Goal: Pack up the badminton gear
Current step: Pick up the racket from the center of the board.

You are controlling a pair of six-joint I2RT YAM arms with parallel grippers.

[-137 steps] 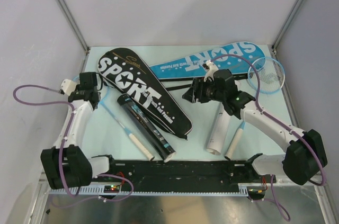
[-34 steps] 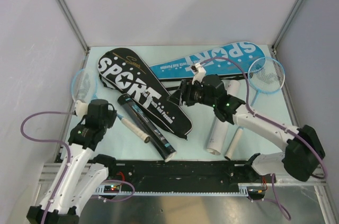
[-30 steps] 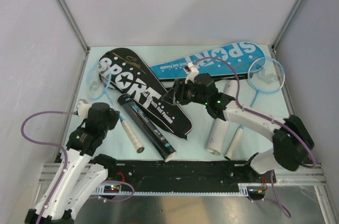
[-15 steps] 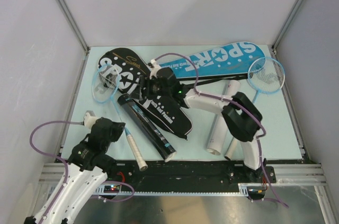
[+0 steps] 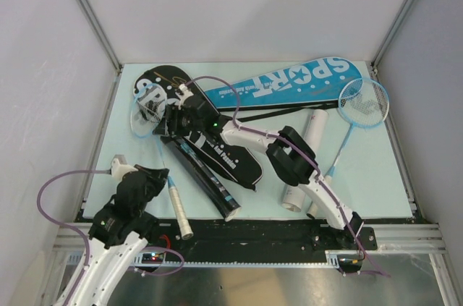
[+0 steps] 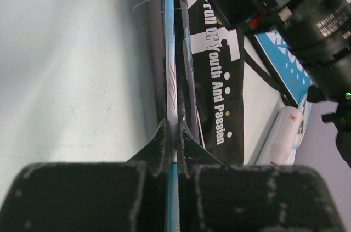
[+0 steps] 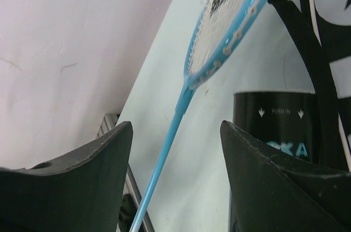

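1. Surface [image 5: 376,168]: pale mint-green, matte, evenly lit.
2. Back wall [image 5: 246,9]: plain white panel.
3. Left wall [image 5: 43,103], right wall [image 5: 434,103]: pale lavender-grey panels.
4. Corner posts [image 5: 87,13]: two slanted metal bars.
5. Near edge: black rail [image 5: 253,230], with brushed metal sheet [image 5: 253,284] below.

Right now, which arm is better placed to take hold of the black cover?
Right. The right gripper is open over the far part of the black cover. The left gripper is shut on the blue racket, so it is not free.

Overhead plus close wrist views, common racket [image 5: 178,210]
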